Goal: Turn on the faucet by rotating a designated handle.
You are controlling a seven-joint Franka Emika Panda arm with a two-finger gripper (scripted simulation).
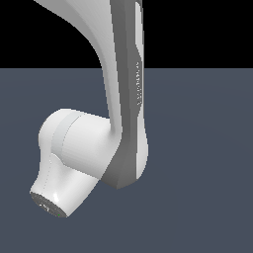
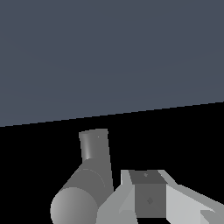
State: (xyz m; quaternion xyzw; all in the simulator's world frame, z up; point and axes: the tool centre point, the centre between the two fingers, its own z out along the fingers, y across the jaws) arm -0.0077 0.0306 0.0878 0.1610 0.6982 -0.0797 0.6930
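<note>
one arm (image 1: 118, 99) fills the exterior view, its white and grey links blocking everything behind, so neither faucet nor handle can be found there; only a flat slate-blue floor (image 1: 207, 163) shows around it.

the wrist view carries the useful evidence. a grey cylindrical part of the faucet (image 2: 81, 192) lies close under the camera, with a shorter, narrower grey stub (image 2: 94, 144) rising from it at a slight tilt. whether that stub is the handle or part of the base i cannot tell. just beside it sits the gripper (image 2: 148, 197), seen as one grey finger block against white housing; only that one finger is clear, so i cannot tell whether the jaws are spread or pressed together, and nothing is visibly pinched.

the step in hand looks like getting contact on the lever before turning it. to do it well, i judge the finger should bear against the side of the rod near its free end, push along the arc about the base axis, and move slowly so it does not slip off.
</note>
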